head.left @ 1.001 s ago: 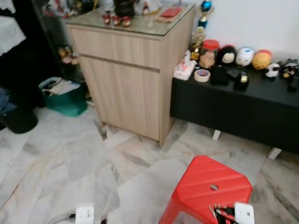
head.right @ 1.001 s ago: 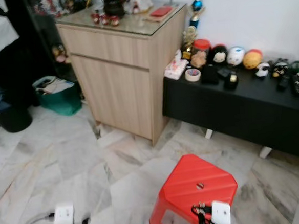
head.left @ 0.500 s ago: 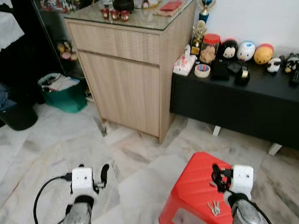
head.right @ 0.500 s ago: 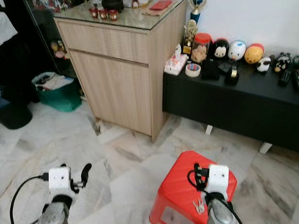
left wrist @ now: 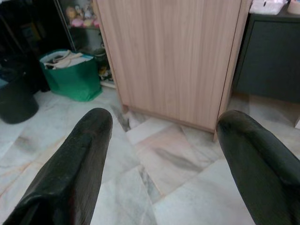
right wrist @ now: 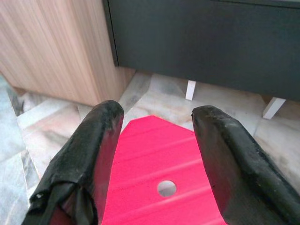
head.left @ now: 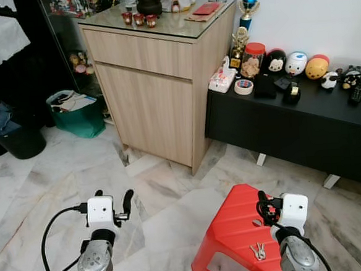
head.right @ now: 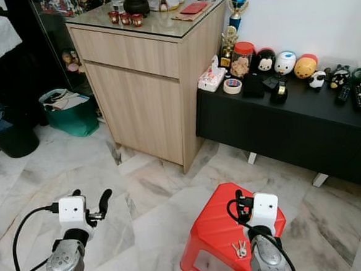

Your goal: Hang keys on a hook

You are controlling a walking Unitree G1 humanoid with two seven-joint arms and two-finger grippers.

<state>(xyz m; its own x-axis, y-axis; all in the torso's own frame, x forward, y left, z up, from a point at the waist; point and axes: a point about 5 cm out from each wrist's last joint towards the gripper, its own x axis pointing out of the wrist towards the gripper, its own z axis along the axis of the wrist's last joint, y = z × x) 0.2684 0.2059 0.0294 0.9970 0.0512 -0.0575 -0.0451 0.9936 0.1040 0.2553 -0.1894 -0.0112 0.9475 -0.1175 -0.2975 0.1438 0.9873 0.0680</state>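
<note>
Keys [head.left: 258,251] lay flat on the near part of the red stool [head.left: 236,221], low and right of centre in the left eye frame, just beside my right wrist, while my right gripper [right wrist: 157,154] hung above the stool top with fingers spread wide and empty. My left gripper [left wrist: 164,154] was also wide and empty, at lower left over the marble floor [head.left: 54,188], facing the wooden cabinet [head.left: 155,81]. Judged that a good pick needed the right fingers tipped down and drawn back over the keys, closing on the ring rather than a flat blade; no hook could be made out yet.
</note>
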